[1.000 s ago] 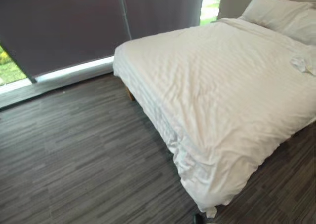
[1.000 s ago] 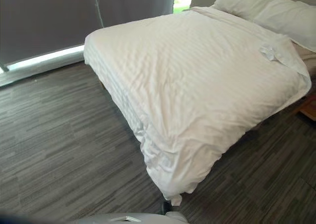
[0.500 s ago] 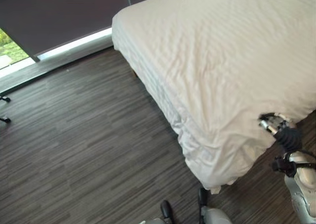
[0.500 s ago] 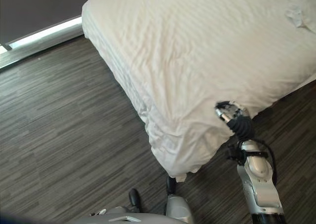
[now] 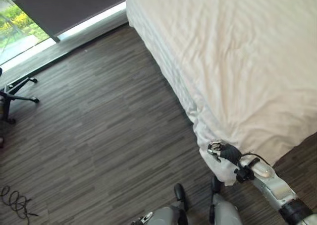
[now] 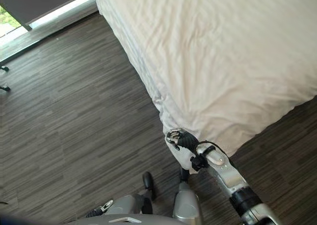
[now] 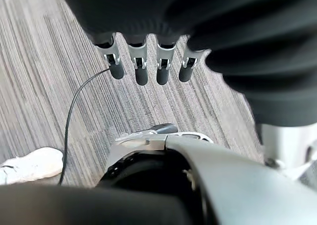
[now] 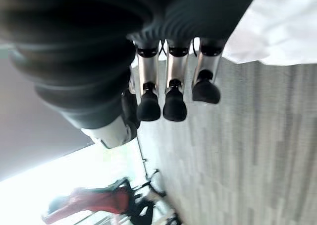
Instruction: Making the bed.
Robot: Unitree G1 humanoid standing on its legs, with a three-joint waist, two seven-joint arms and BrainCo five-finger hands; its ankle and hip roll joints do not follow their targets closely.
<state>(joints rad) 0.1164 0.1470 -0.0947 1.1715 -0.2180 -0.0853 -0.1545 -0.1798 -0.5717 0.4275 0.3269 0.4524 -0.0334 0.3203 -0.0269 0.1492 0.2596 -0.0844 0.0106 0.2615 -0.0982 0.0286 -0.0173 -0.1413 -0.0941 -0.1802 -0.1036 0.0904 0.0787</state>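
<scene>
Our right hand (image 6: 174,136) sits at the hanging corner of the white duvet (image 5: 237,51) on the bed, fingers closed, pinching it. Left hand (image 7: 148,66) hangs loose over the floor (image 5: 99,126).

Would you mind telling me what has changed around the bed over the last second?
The camera tilted down, so the pillows left the picture. The right robot hand came into view half a second ago at the duvet's side edge and has since moved to its hanging foot corner, fingers closed, pinching it. The left robot hand hangs open above the floor. The duvet itself looks unchanged.
</scene>
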